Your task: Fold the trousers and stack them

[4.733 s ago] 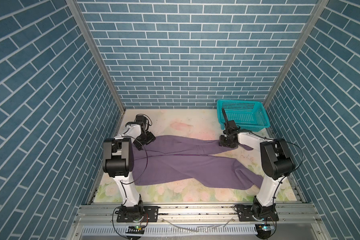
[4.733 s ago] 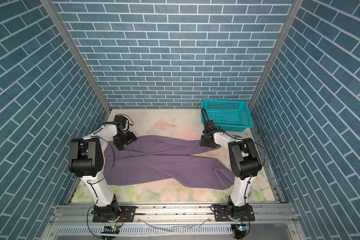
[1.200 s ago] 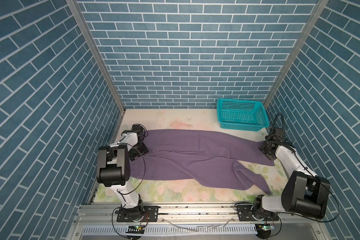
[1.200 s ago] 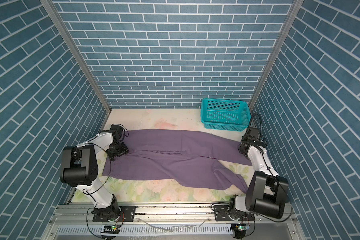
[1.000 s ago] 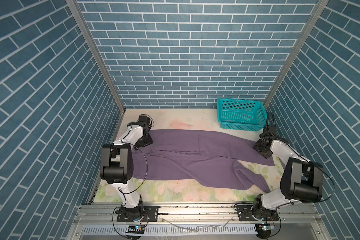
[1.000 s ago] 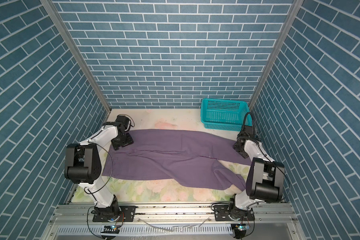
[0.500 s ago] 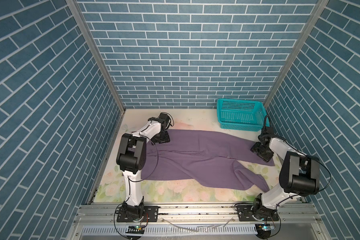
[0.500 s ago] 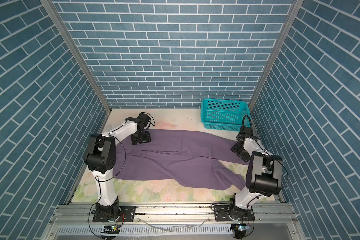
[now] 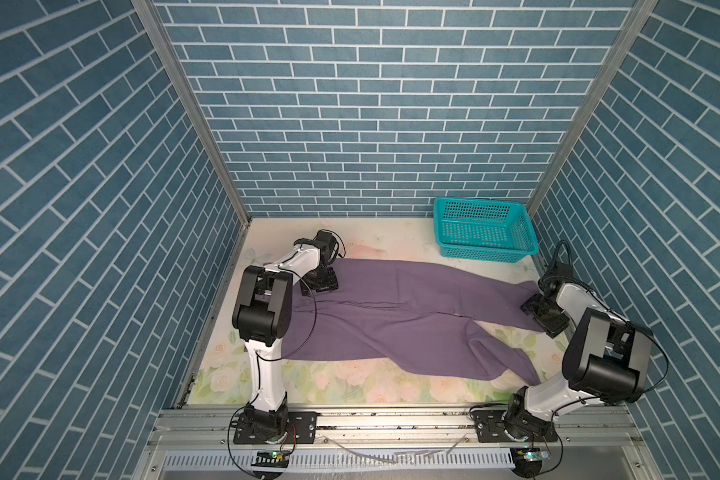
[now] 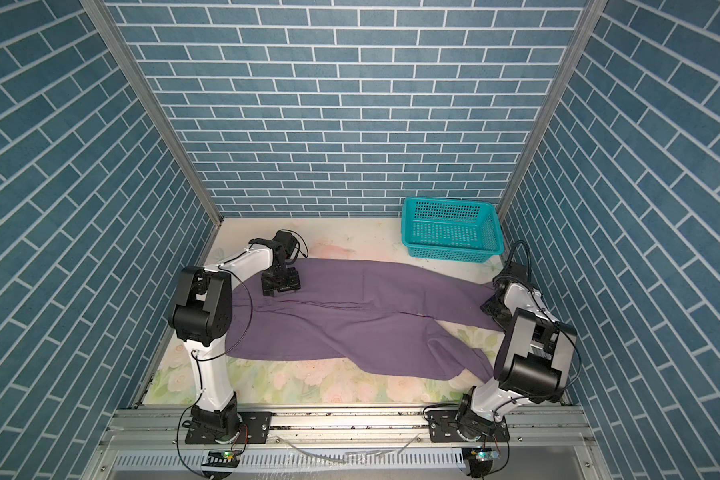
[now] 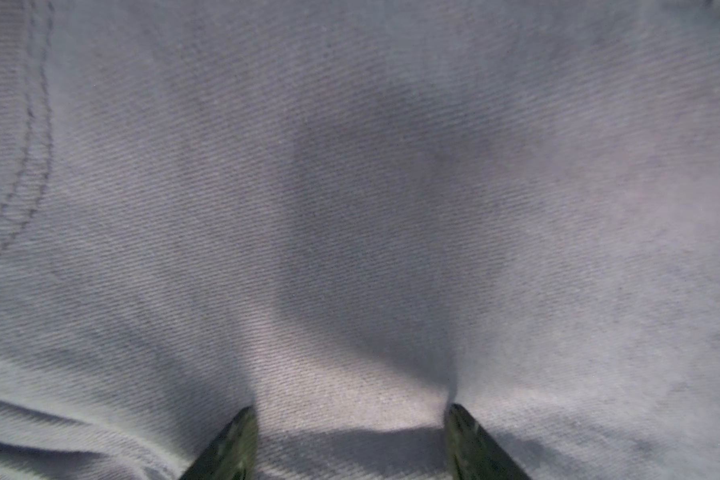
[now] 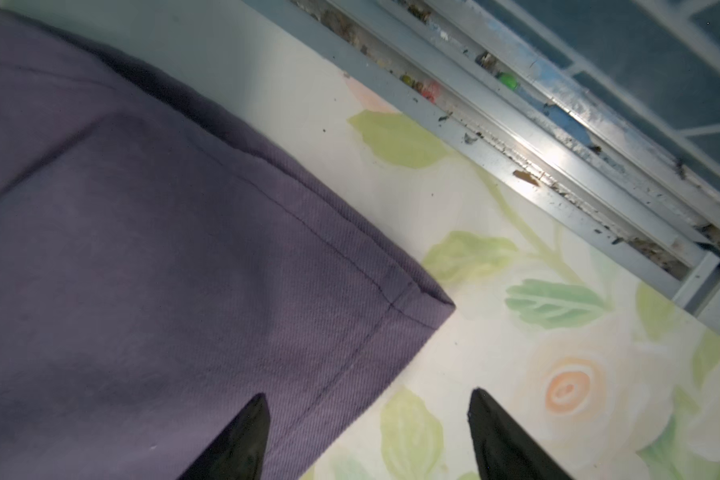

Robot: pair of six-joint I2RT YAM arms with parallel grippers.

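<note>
Top views: I see the trousers point(image 9: 391, 316) spread across the floral bench point(image 9: 350, 384), waist toward its left edge, legs running to the right edge.
Left wrist: my left gripper point(image 11: 350, 415) stands open, both fingertips pressed into the fabric near the waist.
Right wrist: my right gripper point(image 12: 368, 411) is open astride a leg's hem corner, one tip over cloth, one over bench.
Far right corner: the teal basket point(image 9: 481, 249) sits near the trousers, not touching.

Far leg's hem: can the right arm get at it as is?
Likely yes. The right gripper hangs open at the trousers' hem corner, one of its fingers over fabric, the other over bare mat; nothing between.
</note>
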